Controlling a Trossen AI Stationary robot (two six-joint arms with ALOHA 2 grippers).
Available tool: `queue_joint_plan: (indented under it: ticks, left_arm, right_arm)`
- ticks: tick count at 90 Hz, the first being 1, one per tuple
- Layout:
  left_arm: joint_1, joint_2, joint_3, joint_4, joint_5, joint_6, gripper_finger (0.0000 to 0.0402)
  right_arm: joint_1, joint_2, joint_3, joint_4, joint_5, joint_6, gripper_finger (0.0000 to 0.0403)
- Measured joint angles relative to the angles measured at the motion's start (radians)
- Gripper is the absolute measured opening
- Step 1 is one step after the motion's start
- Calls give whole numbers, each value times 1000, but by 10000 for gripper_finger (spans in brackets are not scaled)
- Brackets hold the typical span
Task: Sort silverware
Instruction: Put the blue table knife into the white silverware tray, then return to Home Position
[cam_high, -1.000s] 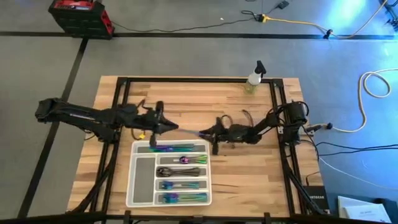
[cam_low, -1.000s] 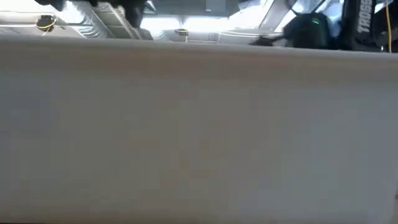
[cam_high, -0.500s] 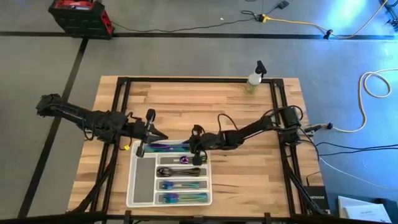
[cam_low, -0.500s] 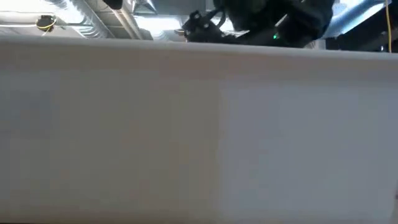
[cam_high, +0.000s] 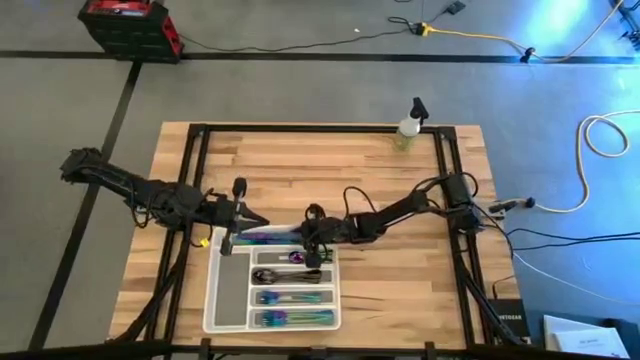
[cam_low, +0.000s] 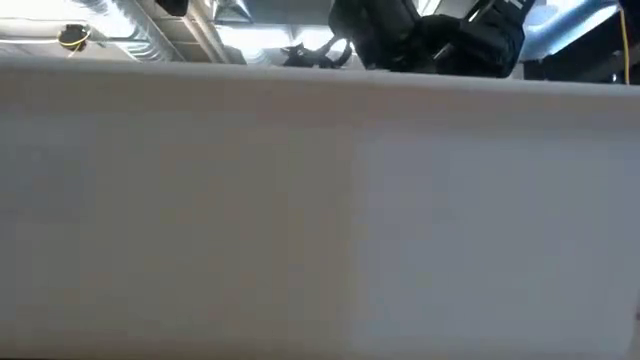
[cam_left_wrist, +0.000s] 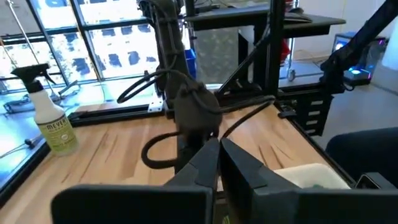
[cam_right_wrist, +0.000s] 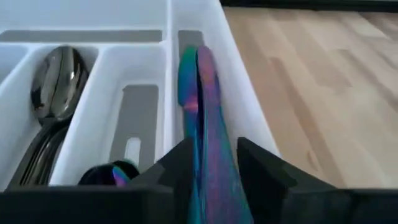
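We have the right gripper (cam_high: 312, 238) low over the top compartment of the white tray (cam_high: 222, 318), just below the centre of the high view, its fingers (cam_right_wrist: 267, 171) parted around an iridescent knife (cam_right_wrist: 205, 118). The wrist view shows the piece lying lengthwise along that narrow slot, its tip pointing down the channel; it lies flat beside another iridescent piece. The rest of the silverware sits sorted by kind: dark spoons (cam_right_wrist: 53, 81) in the third compartment, more iridescent pieces (cam_high: 290, 318) in the lower rows of the tray.

Our right arm reaches in from the right edge of the table, stretched long and nearly flat toward the tray. Our left gripper (cam_high: 240, 213) waits at the tray's upper-left corner, its arm extended from the left; its fingers are closed. A spray bottle (cam_high: 409, 124) stands at the table's (cam_high: 300, 160) top edge, well apart from the work.
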Motion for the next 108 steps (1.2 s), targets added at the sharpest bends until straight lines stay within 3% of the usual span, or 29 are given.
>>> queue_joint_plan:
  ticks: [18,34,41,53,66,80,87,108]
  left_arm:
    - [0,0,0,-5,-8,-2,0]
    - [0,-19,0,-54,-11,45,0]
    - [1,-47,-15,-37,29,68,0]
    - [30,-139,-143,179,170,90,0]
    - [94,-252,-370,349,144,12,0]
    - [169,-360,-541,566,163,-3,0]
    - [190,-425,-576,639,198,-1,0]
    - [221,-594,-585,490,273,-15,0]
  right_arm:
    - [0,-31,-2,-25,-23,-31,147]
    - [14,-276,-27,-189,-23,-98,155]
    - [26,-373,-122,-141,-51,-206,151]
    - [1,-536,-399,173,-107,-220,143]
    - [-36,-717,-674,359,-103,-109,139]
    - [-72,-995,-821,293,-40,-83,138]
    - [-90,-1143,-878,258,-84,-56,138]
    - [-97,-1547,-996,68,-129,19,138]
